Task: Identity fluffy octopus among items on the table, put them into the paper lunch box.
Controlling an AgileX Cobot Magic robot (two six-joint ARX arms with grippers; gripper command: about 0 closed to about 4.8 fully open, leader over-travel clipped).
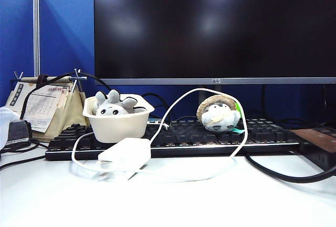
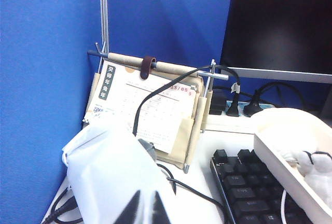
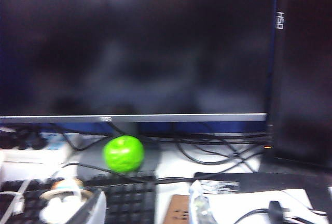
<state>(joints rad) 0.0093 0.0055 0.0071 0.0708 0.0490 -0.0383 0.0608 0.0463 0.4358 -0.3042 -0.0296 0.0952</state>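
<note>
- The fluffy octopus (image 1: pixel 113 106) sits in the paper lunch box (image 1: pixel 118 127), its head and limbs above the rim, so I judge the placing done.
- What could go wrong: the box stands on the back edge of the keyboard (image 1: pixel 210 135), not flat on the tabletop (image 1: pixel 168 195). A knock from either arm could rock it and tip the plush out.
- The white cable (image 1: pixel 178 101) loops beside the box to the power adapter (image 1: pixel 125 151), which lies just in front. A hand that catches the cable could drag the box along.
- The hat-wearing plush (image 1: pixel 218 114) lies nearer the right hand. It could be mistaken for a second octopus and wrongly boxed.
- The right hand (image 3: pixel 147 211) is part open with nothing between its fingers. It hovers high up, past the keyboard's right end.
- From the right hand the box lies past the hat plush, out of its wrist view and well apart.
- Only the dark tips of the left hand (image 2: pixel 146 209) show, close together, against a white bundle (image 2: pixel 109 167). It is nearly shut, and nothing is seen in it.
- From the left hand the box lies near, off to one side across the keyboard's corner.
</note>
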